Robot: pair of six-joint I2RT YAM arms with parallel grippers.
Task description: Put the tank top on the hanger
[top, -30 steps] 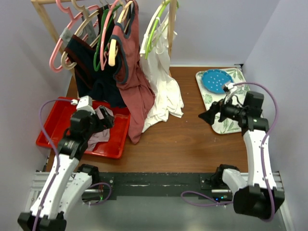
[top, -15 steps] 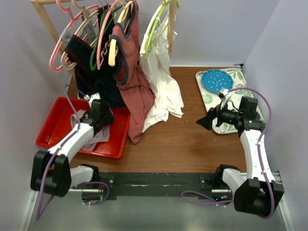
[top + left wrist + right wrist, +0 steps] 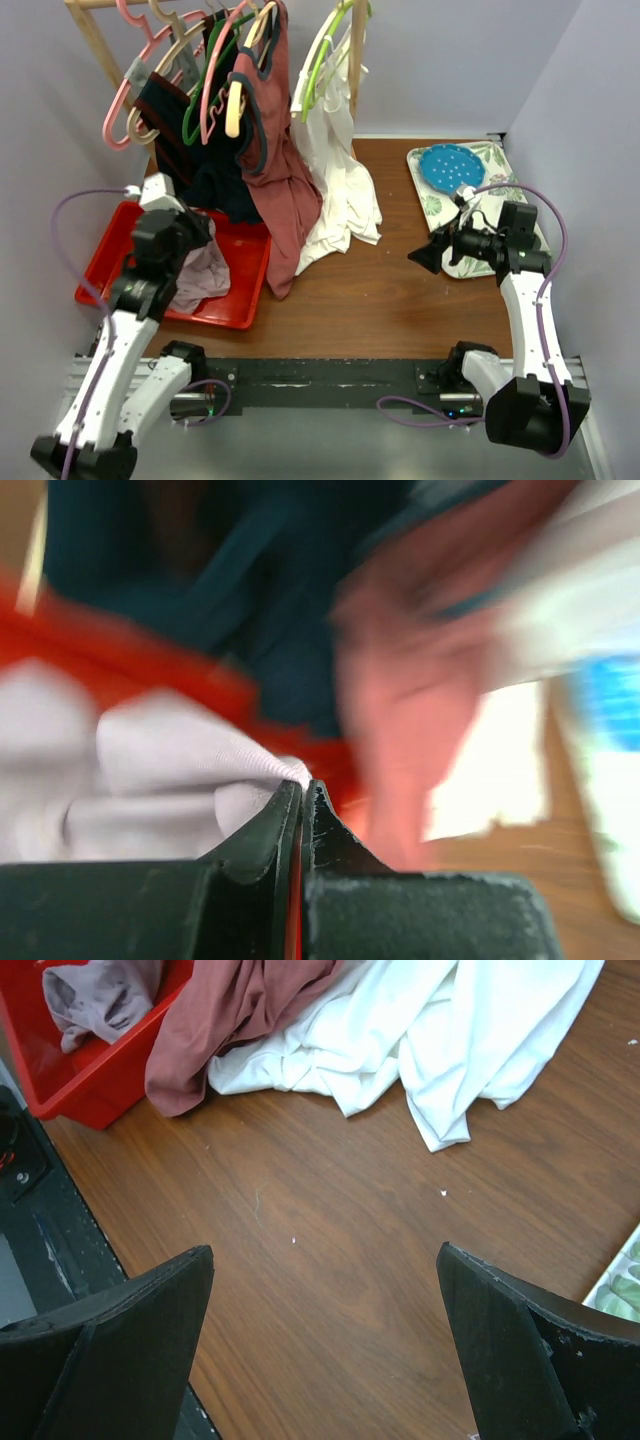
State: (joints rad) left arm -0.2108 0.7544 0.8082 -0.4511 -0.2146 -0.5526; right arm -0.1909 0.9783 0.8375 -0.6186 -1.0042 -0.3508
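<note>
Item one, nearest: the black mounting rail (image 3: 320,380) along the near table edge, both my arm bases on it. Item two, my left gripper (image 3: 203,238), raised over the red bin (image 3: 100,272) at the near left; the wrist view shows its jaws pinched together (image 3: 303,792) on a fold of the tank top (image 3: 170,770), the fabric bunched to the left of the fingertips. Item three, the tank top (image 3: 205,275) itself: pale mauve, limp, its upper part lifted in that grip, the rest trailing down into the bin, inside the right half. Item four, my right gripper (image 3: 420,255), near right, jaws spread wide and holding nothing (image 3: 322,1270), pointed left above bare wood. Item five, the table (image 3: 380,290): brown wood grain, open in the middle between the bin's right rim and the leaf-patterned tray (image 3: 440,215); a few pale specks show on it from the right wrist. Item six, mid-depth: the hem of a rust-red tank top (image 3: 285,200) and of a white garment (image 3: 340,190), both draping from above and pooling on the wood, the red one touching the bin's far right corner. Item seven, a blue plate (image 3: 450,165) on the far part of the tray. Item eight, far left: a wooden rack (image 3: 95,35) crowded with hangers and a dark teal garment (image 3: 210,180); the hanger (image 3: 108,125), salmon-pink, hangs bare at the rack's left end. Pale lilac walls close in on the left, right and far sides.
</note>
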